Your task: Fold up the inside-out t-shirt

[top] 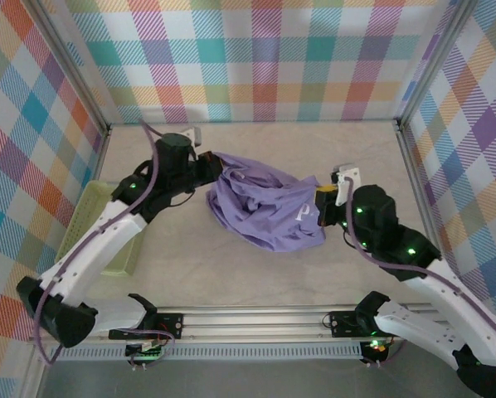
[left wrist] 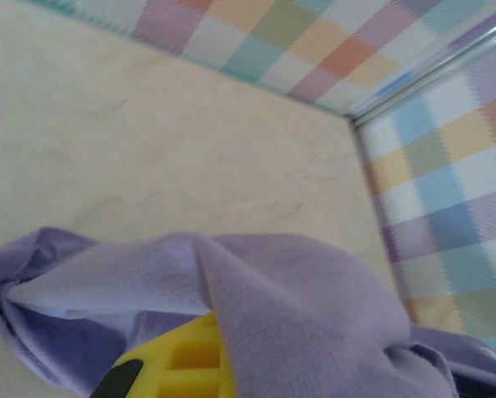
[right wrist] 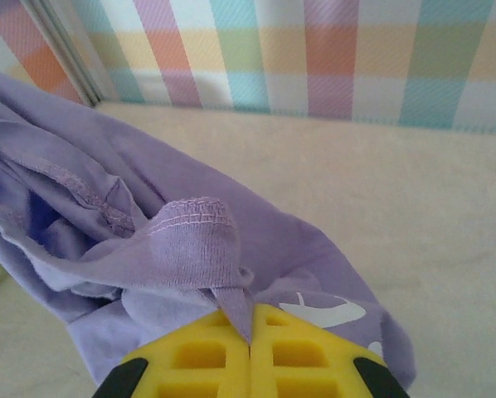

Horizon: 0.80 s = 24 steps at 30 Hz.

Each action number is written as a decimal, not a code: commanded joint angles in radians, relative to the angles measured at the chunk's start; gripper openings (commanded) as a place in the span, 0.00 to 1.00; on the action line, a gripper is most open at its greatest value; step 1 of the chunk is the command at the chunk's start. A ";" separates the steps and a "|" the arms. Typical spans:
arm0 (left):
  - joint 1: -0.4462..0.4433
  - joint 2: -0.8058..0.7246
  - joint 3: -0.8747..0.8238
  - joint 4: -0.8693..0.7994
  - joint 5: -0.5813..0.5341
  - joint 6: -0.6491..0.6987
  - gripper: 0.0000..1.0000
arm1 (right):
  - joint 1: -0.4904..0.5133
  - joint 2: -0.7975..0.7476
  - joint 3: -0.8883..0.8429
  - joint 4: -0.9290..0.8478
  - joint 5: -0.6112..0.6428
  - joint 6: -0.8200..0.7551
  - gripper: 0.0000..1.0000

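Two grippers each pinch one purple t-shirt (top: 265,211), bunched up in the middle of the bench (top: 256,274). From above, the left gripper (top: 212,172) is clamped on its far left edge and the right gripper (top: 321,197) on its right edge; a green basket (top: 94,228) sits further left. The left wrist view shows cloth draped over a yellow finger (left wrist: 186,361). The right wrist view shows both fingers pressed together on a stitched hem fold, near a white mark (right wrist: 323,311).
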State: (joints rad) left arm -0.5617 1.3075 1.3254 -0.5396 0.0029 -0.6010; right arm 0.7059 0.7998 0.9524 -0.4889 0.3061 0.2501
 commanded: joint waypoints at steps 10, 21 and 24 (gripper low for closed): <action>-0.108 0.205 -0.028 -0.279 -0.299 0.185 0.61 | -0.059 0.142 -0.100 0.085 -0.197 0.100 0.00; -0.293 0.017 -0.194 0.076 -0.116 0.581 0.84 | -0.060 0.069 -0.095 0.059 -0.262 0.061 0.00; -0.295 0.082 -0.163 0.091 -0.079 0.620 0.84 | -0.060 0.054 -0.099 0.063 -0.285 0.058 0.00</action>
State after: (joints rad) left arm -0.8558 1.3319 1.1545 -0.5224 -0.1413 -0.0853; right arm 0.6533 0.8764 0.8249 -0.4427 0.0608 0.3248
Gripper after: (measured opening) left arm 0.838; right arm 0.066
